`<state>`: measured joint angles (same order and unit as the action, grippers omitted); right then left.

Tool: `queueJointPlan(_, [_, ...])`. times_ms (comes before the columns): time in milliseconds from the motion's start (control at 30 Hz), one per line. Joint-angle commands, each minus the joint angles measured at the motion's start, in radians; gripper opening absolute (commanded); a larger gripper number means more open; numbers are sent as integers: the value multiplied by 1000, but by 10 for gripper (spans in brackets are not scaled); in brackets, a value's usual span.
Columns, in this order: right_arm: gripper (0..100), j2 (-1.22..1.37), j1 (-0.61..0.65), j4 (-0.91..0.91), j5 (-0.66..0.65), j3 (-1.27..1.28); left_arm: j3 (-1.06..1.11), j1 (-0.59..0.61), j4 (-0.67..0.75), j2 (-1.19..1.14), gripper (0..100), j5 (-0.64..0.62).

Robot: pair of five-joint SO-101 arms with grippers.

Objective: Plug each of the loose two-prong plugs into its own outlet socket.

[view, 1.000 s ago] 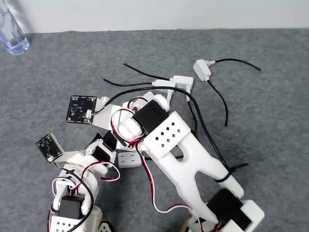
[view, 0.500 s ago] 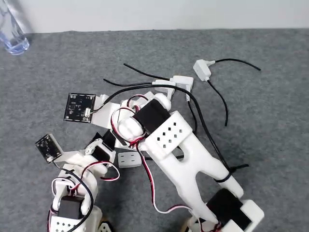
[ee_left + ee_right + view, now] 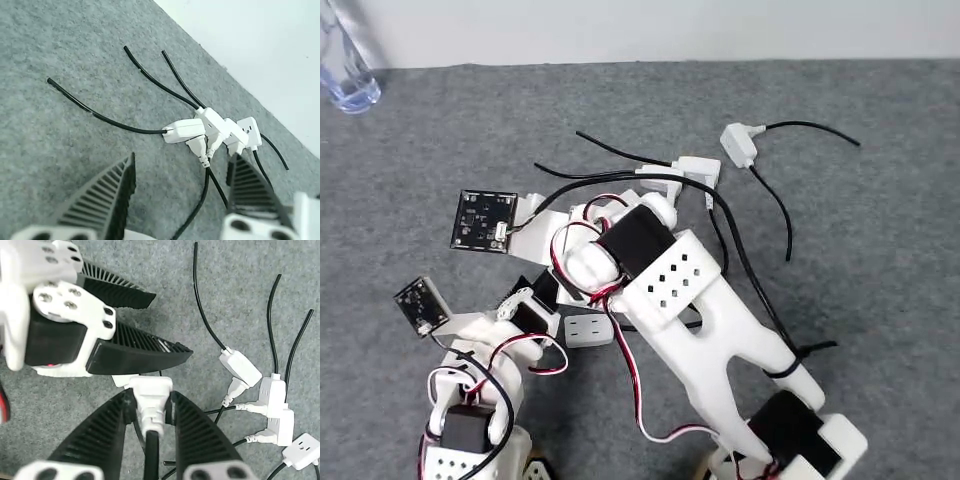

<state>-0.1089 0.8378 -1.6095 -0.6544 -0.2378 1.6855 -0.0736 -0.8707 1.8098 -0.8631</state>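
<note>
My right gripper [image 3: 151, 396] is shut on a white two-prong plug [image 3: 149, 385] whose black cord runs back between the fingers. A white piece [image 3: 120, 381] lies just under the plug's tip. My left gripper [image 3: 171, 325] stands open right beside it, black fingers spread. The left wrist view looks past the left gripper [image 3: 183, 158] at a cluster of white outlet sockets [image 3: 216, 123] with a plug [image 3: 184, 131] joined to them. In the high view that cluster [image 3: 682, 176] lies beyond the right arm [image 3: 670, 280], and another outlet socket with a plug [image 3: 741, 145] in it lies farther right.
A small white outlet block [image 3: 588, 330] sits on the grey carpet between the two arms. Black cords [image 3: 775, 210] trail over the mat around the cluster. A clear bottle [image 3: 345, 70] stands at the far left corner. A white wall edge [image 3: 640, 62] bounds the mat.
The right arm's wrist has risen slightly with the plug still held. The left arm, the cluster and the socket farther right have not moved.
</note>
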Motion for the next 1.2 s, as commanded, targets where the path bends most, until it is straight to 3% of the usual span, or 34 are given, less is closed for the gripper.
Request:
queueJointPlan(0, [8, -48, 19, 39, 11, -84, -2, -12, -2, 8, 283, 2])
queueJointPlan(700, [8, -47, 30, 53, 12, -81, -2, -29, 0, 9, 283, 2])
queueJointPlan(933, [8, -45, 27, 47, 11, -80, -5, 226, 0, 9, 283, 2])
queueJointPlan(1167, [8, 25, 21, 110, 5, -2, -2, 666, -2, 9, 283, 32])
